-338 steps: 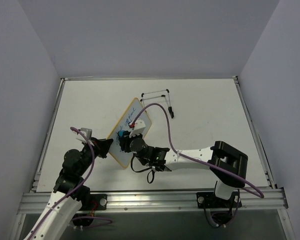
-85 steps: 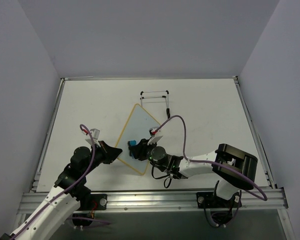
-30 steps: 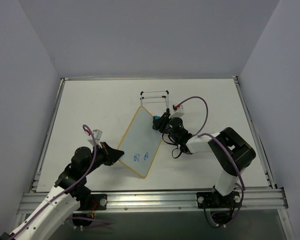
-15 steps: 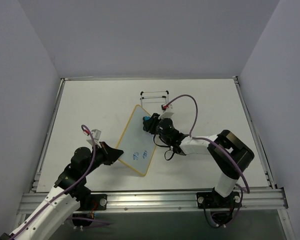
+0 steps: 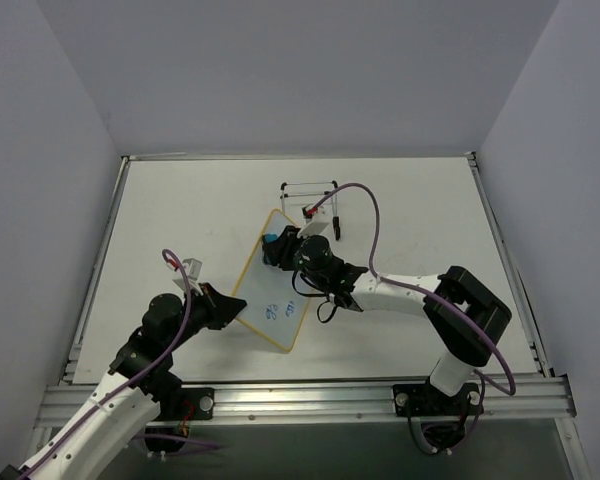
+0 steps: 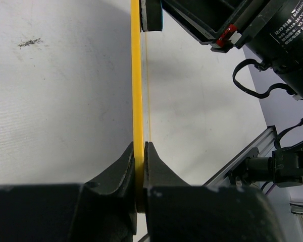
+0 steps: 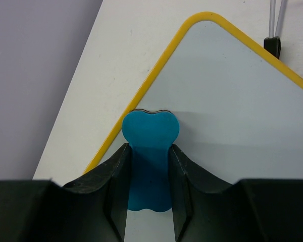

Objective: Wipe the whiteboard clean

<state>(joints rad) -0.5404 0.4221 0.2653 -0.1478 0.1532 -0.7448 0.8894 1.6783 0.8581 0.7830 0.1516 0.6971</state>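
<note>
The whiteboard, white with a yellow frame, lies tilted near the table's middle. Blue writing shows on its near part. My left gripper is shut on the board's near-left edge; in the left wrist view the yellow frame runs edge-on between the jaws of the left gripper. My right gripper is shut on the blue eraser and presses it on the board's far-left part. In the right wrist view the eraser sits between the fingers of the right gripper, on the board beside its frame.
A thin wire stand with a black foot stands just beyond the board. The right arm's purple cable loops above the table. Grey walls enclose the table on three sides; a metal rail runs along the near edge.
My right gripper has swept the eraser leftward along the board's far edge, from its far-right corner to its far-left side. The left gripper still grips the board.
</note>
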